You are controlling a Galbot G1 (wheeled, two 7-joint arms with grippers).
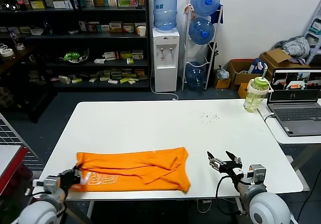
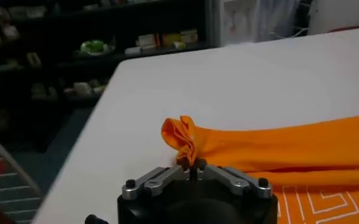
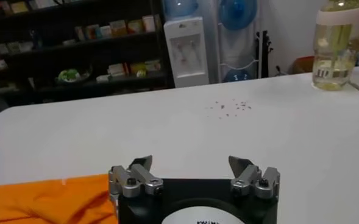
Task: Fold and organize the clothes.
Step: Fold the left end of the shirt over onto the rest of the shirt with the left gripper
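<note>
Orange T-shirt (image 1: 133,170) lies folded in long band along near edge of white table (image 1: 165,128), white lettering showing near its left end. Left pincer (image 2: 192,164) at shirt's left end, pressed together, pinching bunched corner of fabric, small fold puckered up just above fingertips. Right pincer (image 1: 221,159) spread wide, empty, hovering over bare table just beside shirt's right edge, not touching cloth.

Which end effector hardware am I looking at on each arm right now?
Both match: the left end effector and right end effector have black bodies, silver bolted finger links and dark tips. Rounded white wrist housings sit behind them, and a black cable loops under the right one.
</note>
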